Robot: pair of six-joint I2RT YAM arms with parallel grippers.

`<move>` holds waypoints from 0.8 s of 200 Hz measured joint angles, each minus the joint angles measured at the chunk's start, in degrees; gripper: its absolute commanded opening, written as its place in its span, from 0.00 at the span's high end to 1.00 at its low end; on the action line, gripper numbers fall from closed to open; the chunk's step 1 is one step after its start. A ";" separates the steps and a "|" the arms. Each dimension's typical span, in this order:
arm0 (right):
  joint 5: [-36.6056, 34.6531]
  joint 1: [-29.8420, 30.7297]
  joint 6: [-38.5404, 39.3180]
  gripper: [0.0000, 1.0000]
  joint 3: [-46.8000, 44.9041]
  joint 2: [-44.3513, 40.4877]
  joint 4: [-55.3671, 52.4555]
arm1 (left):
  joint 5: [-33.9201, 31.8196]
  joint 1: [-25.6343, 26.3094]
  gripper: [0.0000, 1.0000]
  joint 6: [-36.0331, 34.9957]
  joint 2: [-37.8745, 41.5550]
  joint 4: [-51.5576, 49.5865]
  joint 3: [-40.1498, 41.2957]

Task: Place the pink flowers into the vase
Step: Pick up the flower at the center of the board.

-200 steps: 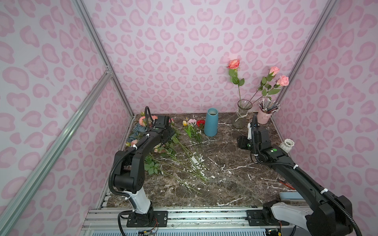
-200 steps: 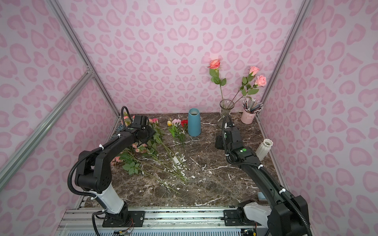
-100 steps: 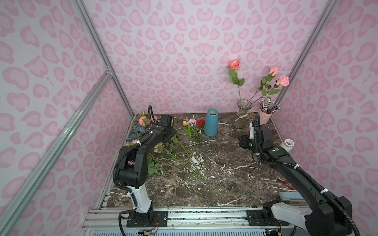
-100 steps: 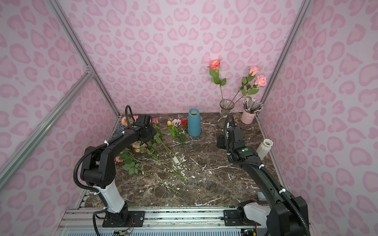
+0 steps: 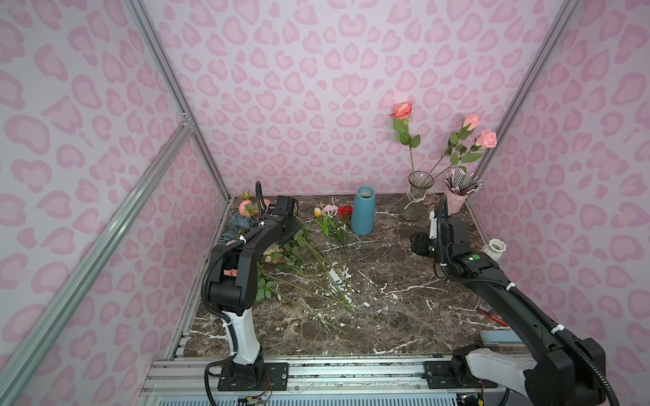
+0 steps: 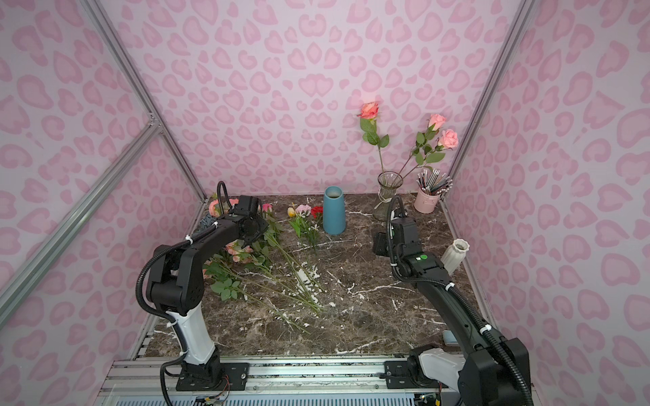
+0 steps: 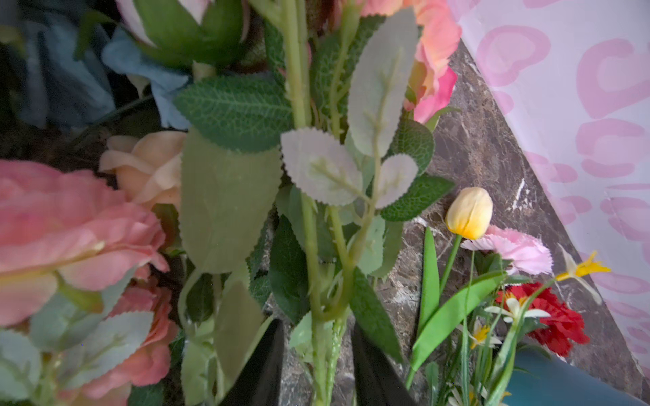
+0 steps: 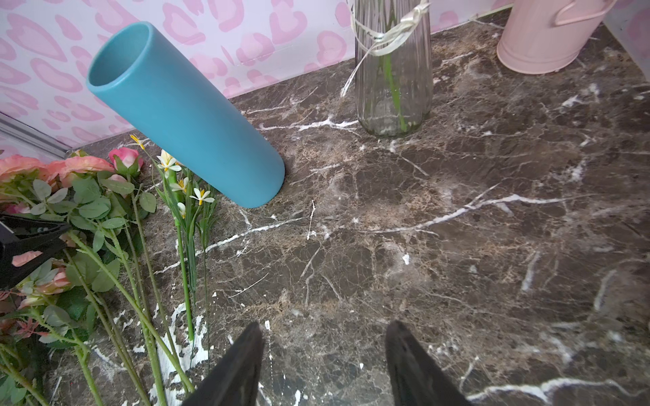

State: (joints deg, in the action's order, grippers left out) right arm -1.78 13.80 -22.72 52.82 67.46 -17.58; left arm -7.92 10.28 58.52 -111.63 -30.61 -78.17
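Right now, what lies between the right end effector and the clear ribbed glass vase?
Bare brown marble tabletop only, from right end effector to clear glass vase; right wrist view shows it.

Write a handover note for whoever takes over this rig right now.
Left gripper: open, jaws astride a green stem, not clamped yet.
Right gripper: open, empty, over the table.
Done: pink roses stand in the glass vase.
Left: more pink flowers lie on the table at the robot's left; grip, lift, carry to the vase.
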 measured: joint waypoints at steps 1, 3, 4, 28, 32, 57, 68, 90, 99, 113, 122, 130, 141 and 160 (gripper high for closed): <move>0.00 0.00 0.00 0.40 0.00 0.00 0.00 | 0.00 -0.02 0.68 0.02 -0.04 0.00 -0.04; 0.00 0.00 0.00 0.40 0.00 0.00 0.00 | -0.02 -0.02 0.69 0.02 -0.17 -0.02 -0.09; 0.00 0.00 0.00 0.40 0.00 0.00 0.00 | -0.02 -0.02 0.69 0.00 -0.20 0.00 -0.11; 0.00 -0.09 0.00 0.40 -0.02 0.00 0.00 | -0.07 -0.07 0.76 0.00 -1.40 0.02 -0.81; 0.00 -0.09 0.00 0.40 -0.02 0.00 0.00 | -0.07 -0.07 0.78 0.00 -1.51 0.07 -0.85; 0.02 -0.15 0.00 0.40 -0.02 0.00 0.00 | -0.07 -0.07 0.86 0.00 -1.88 0.07 -0.98; 0.02 -0.20 0.00 0.40 -0.04 0.00 0.00 | -0.11 -0.07 0.90 0.00 -2.01 0.28 -1.03; 0.02 -0.22 0.00 0.40 -0.04 0.00 0.00 | -0.28 -0.07 0.96 0.02 -2.10 0.39 -1.03; 0.02 -0.20 0.00 0.40 -0.04 0.00 0.00 | -0.42 -0.07 0.96 0.04 -2.10 0.42 -1.03; 0.04 -0.20 0.00 0.40 -0.04 0.00 0.00 | -0.50 -0.07 0.96 0.15 -1.95 0.39 -0.92; 0.15 -0.20 0.00 0.40 -0.04 0.00 0.00 | -0.57 -0.04 0.96 0.22 -1.42 0.39 -0.66; 0.22 -0.20 0.00 0.40 -0.04 0.00 0.00 | -0.74 0.07 0.96 0.24 -0.74 0.35 -0.44; 0.42 -0.20 0.00 0.40 -0.04 0.00 0.00 | -1.03 0.33 0.96 0.24 0.52 0.35 -0.26; 0.46 -0.20 0.00 0.40 -0.04 -0.13 0.00 | -1.55 1.03 0.96 0.26 3.32 0.26 -0.02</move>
State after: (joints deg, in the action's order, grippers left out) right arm -1.32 13.61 -22.72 52.77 67.33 -17.58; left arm -9.47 11.31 58.78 -108.31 -30.35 -78.19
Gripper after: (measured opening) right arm 0.598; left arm 0.087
